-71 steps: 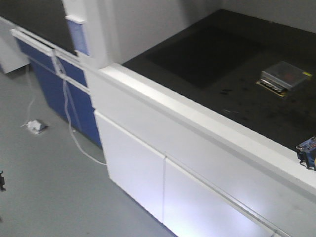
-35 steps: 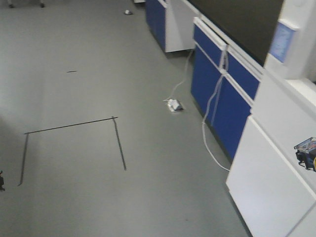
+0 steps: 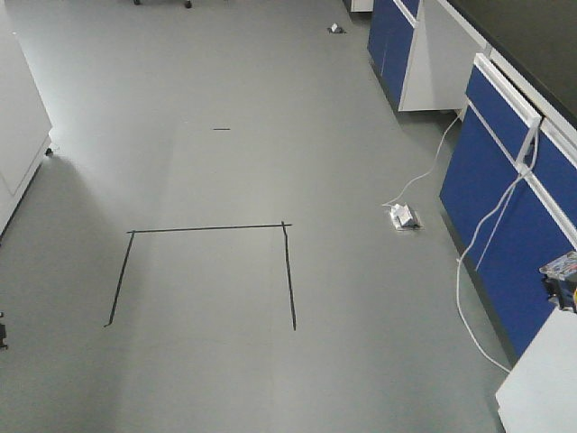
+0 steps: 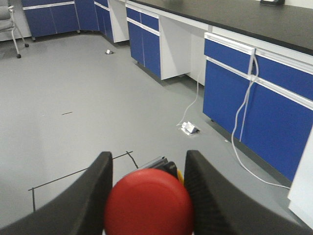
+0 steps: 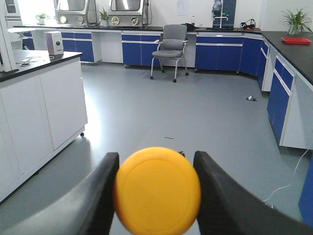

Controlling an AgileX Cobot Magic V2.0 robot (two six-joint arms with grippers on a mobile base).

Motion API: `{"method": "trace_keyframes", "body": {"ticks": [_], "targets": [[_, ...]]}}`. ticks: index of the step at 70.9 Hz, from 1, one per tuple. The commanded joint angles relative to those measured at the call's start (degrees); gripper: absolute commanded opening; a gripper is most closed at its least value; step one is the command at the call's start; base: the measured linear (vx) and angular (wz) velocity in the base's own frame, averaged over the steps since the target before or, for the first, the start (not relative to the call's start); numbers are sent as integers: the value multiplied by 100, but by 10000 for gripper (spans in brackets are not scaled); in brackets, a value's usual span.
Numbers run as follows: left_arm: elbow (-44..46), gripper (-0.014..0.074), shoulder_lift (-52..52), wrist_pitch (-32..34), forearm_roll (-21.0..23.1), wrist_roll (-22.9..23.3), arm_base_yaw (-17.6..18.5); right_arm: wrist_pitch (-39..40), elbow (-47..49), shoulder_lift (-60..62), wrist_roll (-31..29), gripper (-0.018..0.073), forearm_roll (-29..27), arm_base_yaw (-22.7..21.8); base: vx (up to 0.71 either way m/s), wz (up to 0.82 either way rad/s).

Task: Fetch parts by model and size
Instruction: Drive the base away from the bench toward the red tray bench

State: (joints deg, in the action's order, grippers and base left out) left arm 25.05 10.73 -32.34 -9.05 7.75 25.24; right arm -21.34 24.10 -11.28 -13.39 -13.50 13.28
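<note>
Your left gripper [image 4: 149, 164] is clamping the red-capped push-button switch [image 4: 148, 201]. Your right gripper [image 5: 156, 159] is gripping the yellow-capped push-button switch [image 5: 157, 190] above the grey floor [image 5: 205, 112].

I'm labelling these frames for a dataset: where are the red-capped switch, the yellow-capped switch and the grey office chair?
red-capped switch [image 4: 148, 201], left wrist view, middle of its red cap.
yellow-capped switch [image 5: 157, 190], right wrist view, middle of its yellow cap.
grey office chair [image 5: 174, 32], right wrist view, its backrest.
</note>
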Motion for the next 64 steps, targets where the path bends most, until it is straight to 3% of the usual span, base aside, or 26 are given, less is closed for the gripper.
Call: {"method": "trace_keyframes", "body": {"ticks": [1, 27, 64], "targets": [[151, -7, 88, 485, -24, 14, 42, 502, 164, -55, -58, -6, -16, -25, 27, 14], [151, -7, 88, 485, -24, 14, 42, 502, 164, -55, -58, -6, -16, -25, 40, 7], [151, -7, 93, 480, -24, 14, 42, 502, 164, -55, -58, -6, -16, -25, 59, 1]]}}
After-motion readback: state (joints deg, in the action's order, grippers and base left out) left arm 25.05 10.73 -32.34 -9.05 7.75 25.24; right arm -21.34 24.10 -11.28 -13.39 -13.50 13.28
